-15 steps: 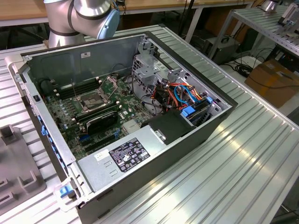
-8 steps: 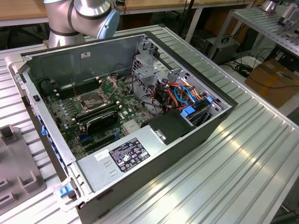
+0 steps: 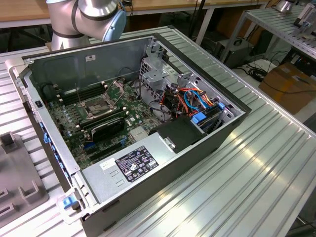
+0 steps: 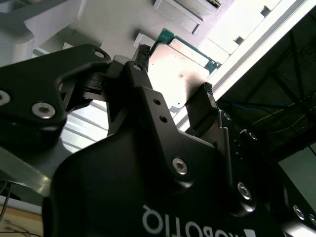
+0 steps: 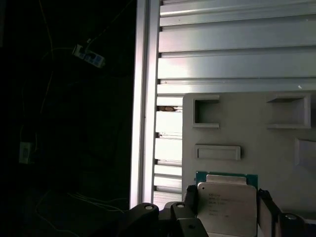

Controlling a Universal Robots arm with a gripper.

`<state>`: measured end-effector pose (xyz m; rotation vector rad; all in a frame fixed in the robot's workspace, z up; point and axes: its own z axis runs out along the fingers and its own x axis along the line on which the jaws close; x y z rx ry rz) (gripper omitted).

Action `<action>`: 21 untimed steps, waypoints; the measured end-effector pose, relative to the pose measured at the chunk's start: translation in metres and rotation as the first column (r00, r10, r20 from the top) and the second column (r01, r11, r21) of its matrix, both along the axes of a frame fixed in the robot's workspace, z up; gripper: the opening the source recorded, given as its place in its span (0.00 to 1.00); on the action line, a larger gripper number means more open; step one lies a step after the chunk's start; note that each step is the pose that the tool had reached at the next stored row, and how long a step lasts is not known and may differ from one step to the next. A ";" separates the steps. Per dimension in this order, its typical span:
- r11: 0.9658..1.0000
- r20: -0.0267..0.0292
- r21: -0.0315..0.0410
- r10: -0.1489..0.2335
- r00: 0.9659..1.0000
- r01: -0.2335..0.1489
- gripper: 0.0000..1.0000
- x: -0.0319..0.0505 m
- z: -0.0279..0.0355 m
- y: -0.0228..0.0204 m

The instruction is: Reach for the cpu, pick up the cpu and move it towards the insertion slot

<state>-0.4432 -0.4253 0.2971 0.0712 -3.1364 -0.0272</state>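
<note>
Clamping the cpu [image 5: 227, 210] by two edges mid-pickup, the gripper [image 5: 228, 196] needs a level lift toward the insertion slot [image 3: 98, 106].

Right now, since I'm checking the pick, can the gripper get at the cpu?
Probably yes. In the first wrist view the gripper is centred right over the cpu, whose metal face is bare. Only the grey tray is around it, and nothing lies between them.
</note>
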 end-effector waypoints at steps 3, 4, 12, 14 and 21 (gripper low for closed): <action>1.000 0.000 0.000 0.000 1.000 0.000 0.55 0.0000 0.0000 0.0000; 1.000 0.000 0.000 0.000 1.000 0.000 0.55 0.0000 0.0000 0.0000; 1.000 0.000 0.000 0.000 1.000 0.000 0.55 0.0000 0.0083 0.0000; 1.000 0.000 0.000 0.000 1.000 0.000 0.55 0.0000 0.0111 0.0000; 1.000 -0.001 0.000 0.000 1.000 0.000 0.55 0.0000 0.0218 0.0000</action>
